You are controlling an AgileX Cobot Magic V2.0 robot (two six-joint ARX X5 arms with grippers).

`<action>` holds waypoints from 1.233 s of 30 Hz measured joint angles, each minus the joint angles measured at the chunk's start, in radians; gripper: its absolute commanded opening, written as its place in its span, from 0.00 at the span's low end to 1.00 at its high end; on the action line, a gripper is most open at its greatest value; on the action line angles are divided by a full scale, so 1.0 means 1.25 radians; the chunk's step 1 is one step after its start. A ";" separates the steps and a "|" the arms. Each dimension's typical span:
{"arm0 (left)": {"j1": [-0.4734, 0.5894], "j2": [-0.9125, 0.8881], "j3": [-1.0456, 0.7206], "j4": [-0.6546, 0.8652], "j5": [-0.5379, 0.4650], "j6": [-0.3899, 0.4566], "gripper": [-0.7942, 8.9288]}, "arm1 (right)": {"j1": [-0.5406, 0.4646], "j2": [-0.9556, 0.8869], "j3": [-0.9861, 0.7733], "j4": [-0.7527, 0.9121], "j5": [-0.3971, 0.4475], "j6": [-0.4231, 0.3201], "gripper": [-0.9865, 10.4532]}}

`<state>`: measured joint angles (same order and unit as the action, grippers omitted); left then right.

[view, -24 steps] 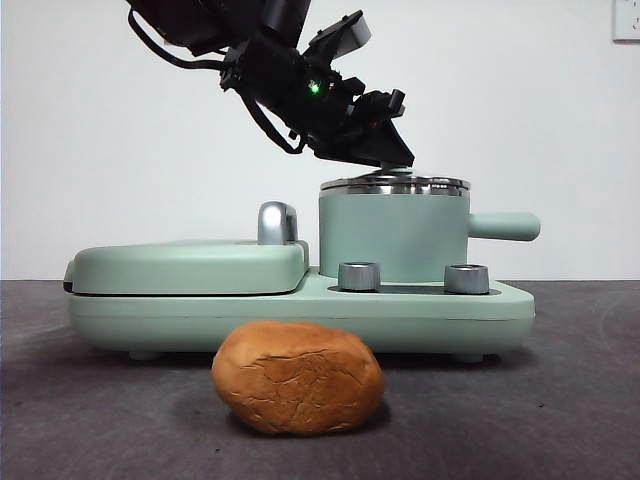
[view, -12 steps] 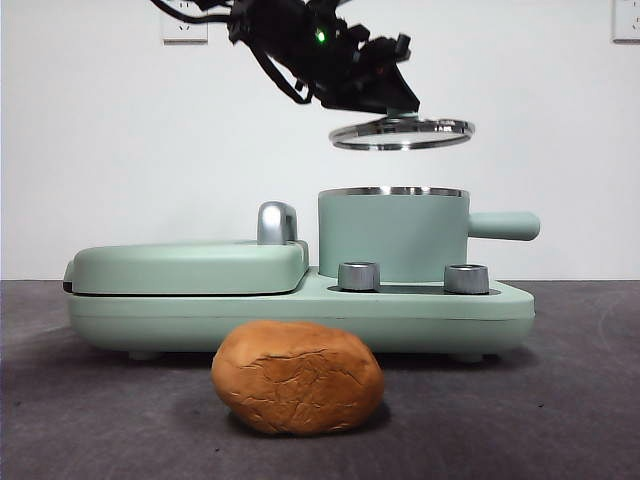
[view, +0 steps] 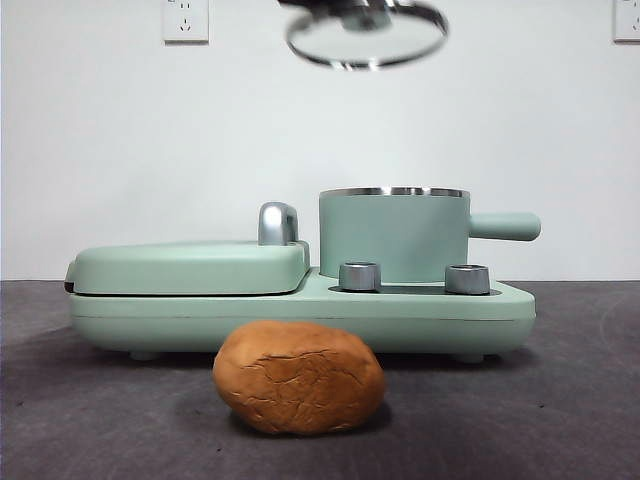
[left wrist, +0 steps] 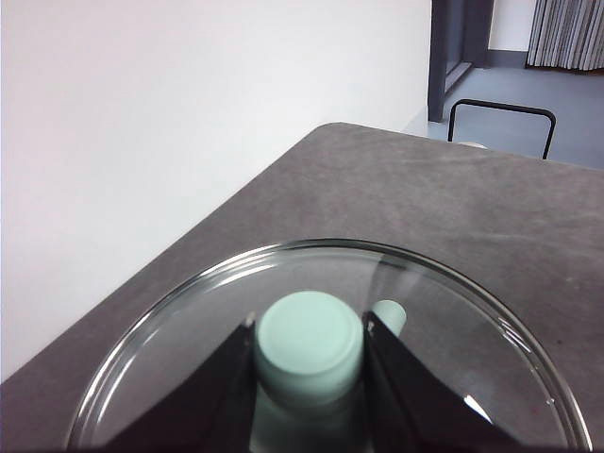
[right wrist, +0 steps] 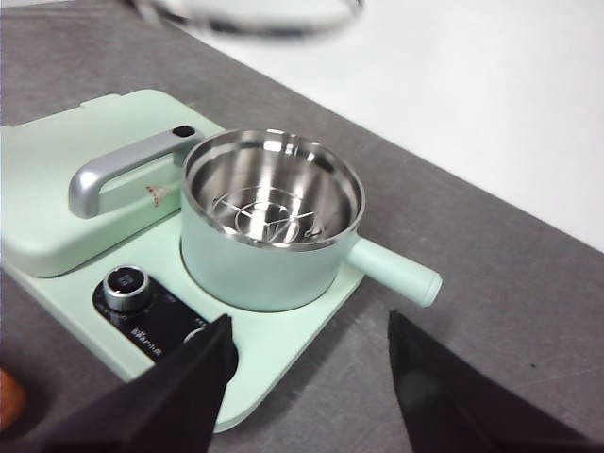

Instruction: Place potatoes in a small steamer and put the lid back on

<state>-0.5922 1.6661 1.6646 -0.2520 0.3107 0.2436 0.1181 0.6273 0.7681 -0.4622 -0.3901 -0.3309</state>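
The orange-brown potato (view: 298, 377) lies on the dark table in front of the cooker; only its edge (right wrist: 8, 396) shows in the right wrist view. The mint-green steamer (view: 393, 235) stands uncovered, and its steel inside with a rack (right wrist: 269, 226) holds nothing. High above it, at the top of the front view, hangs the glass lid (view: 365, 35), tilted. My left gripper (left wrist: 310, 330) is shut on the lid's green knob (left wrist: 310, 342). Near the steamer's handle side, above the table, my right gripper (right wrist: 310, 326) is open and holds nothing.
The steamer stands on a mint-green cooker base (view: 300, 310) with two steel dials (view: 359, 276) (view: 466, 278). A flat griddle cover (view: 190, 265) with a chrome handle (view: 277, 222) takes up the base's left half. A table corner (left wrist: 326, 127) shows in the left wrist view.
The left gripper has lifted the lid off the steamer and carried it up and somewhat to the left to the top of the view. The arm itself has risen out of sight. The potato has not moved.
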 measured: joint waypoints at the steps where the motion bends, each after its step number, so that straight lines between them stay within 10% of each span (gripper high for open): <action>1: 0.005 -0.016 0.001 -0.022 0.000 0.000 0.10 | 0.004 0.000 0.000 -0.001 0.000 0.000 0.32; 21: 0.071 -0.509 -0.451 -0.158 -0.106 -0.046 0.10 | 0.159 0.003 0.000 -0.014 0.019 0.000 0.32; 37: 0.113 -0.858 -0.631 -0.317 -0.211 -0.172 0.10 | 0.513 0.282 0.000 0.016 0.085 -0.041 0.32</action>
<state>-0.4515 0.5941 0.8757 -0.6483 0.0471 0.0284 0.7597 0.9802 0.7681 -0.4427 -0.2844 -0.3820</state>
